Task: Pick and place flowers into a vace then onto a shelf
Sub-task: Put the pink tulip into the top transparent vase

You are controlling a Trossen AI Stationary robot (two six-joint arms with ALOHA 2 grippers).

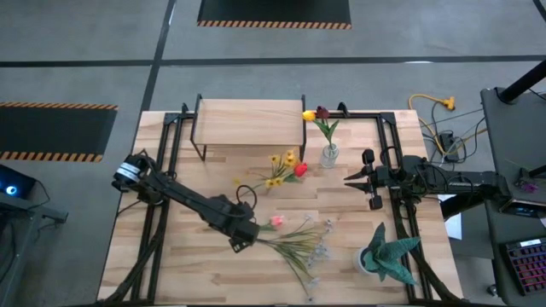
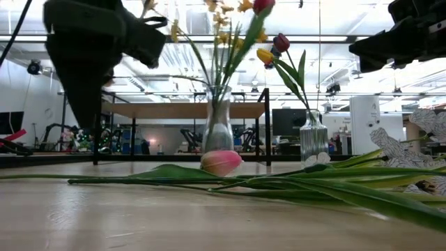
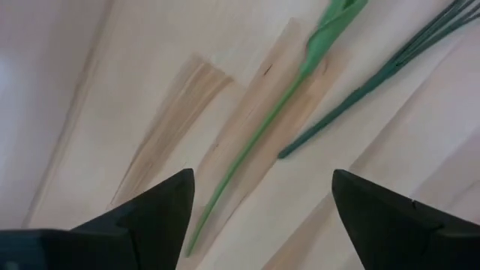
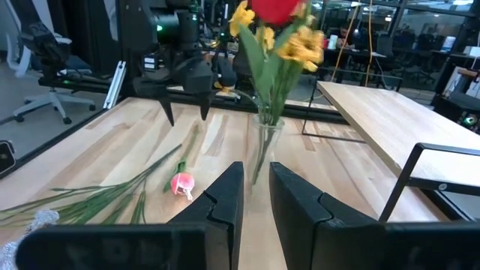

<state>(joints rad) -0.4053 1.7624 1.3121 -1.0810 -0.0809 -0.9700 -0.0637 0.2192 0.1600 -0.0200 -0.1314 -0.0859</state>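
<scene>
On the pale wooden plank counter (image 1: pixel 171 264) a loose bundle of thin green-stemmed artificial flowers (image 1: pixel 300 242) lies flat, among them a pink tulip (image 1: pixel 276 221) on its side, its bud resting on the wood. The left gripper (image 1: pixel 240 245) is low over the stem ends of that bundle, and in its wrist view one green stem (image 3: pixel 255 142) runs up between its two dark fingers (image 3: pixel 154 217), which stand wide apart and touch nothing. The left arm reaches diagonally from the counter's left edge toward the middle, its wrist tipped down.

The right gripper (image 1: pixel 350 178) hangs above the counter to the right of centre, its arm stretched in level from the right edge. Its fingers (image 4: pixel 225 199) are nearly together, with a narrow gap and nothing between them. They point at a clear glass vase (image 4: pixel 266 146) holding yellow blossoms and a red one; this vase stands near the middle of the counter.

A second clear glass vase (image 1: pixel 329 154) with a yellow and a dark maroon tulip stands just right of the small riser shelf with light wooden top and thin black legs (image 1: pixel 249 123), at the far side of the counter. A teal spiky-leaved potted plant (image 1: pixel 386 256) sits at the near right corner.
</scene>
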